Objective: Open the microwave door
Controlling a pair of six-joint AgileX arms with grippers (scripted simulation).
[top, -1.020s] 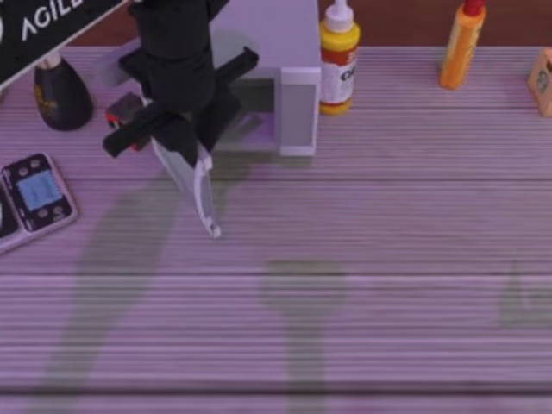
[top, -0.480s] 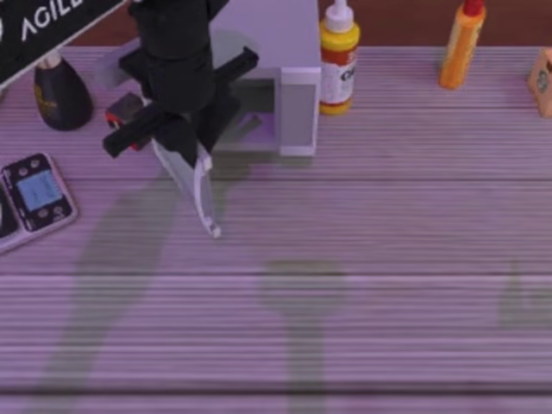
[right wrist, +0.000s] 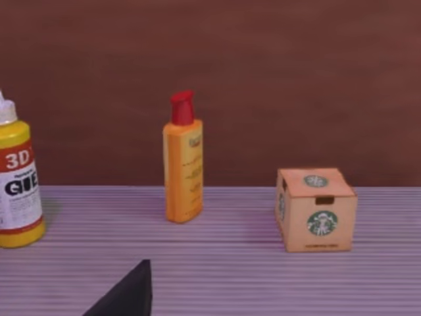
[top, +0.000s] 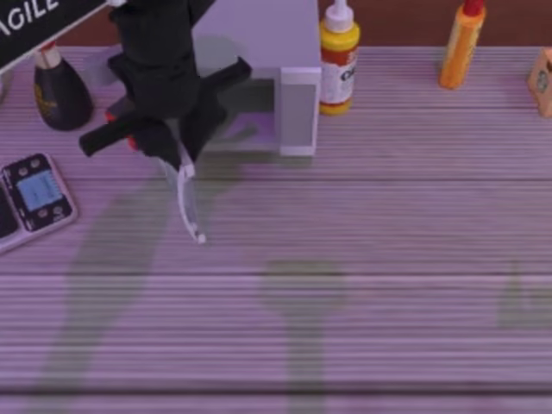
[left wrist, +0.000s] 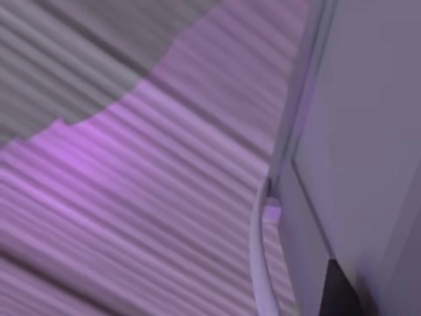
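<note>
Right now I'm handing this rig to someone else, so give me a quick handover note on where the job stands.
Left end effector: at the microwave door, near its hinge side; the door is open.
Right end effector: only a dark tip shows in its wrist view, parked off the top view, facing the bottles at the back.
The microwave sits at the table's back left; its door is swung well out toward the front, cavity exposed.
Done: door largely open.
Left: probably just release and retract the left arm.

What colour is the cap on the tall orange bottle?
Red. The orange bottle and its cap show best in the right wrist view.
</note>
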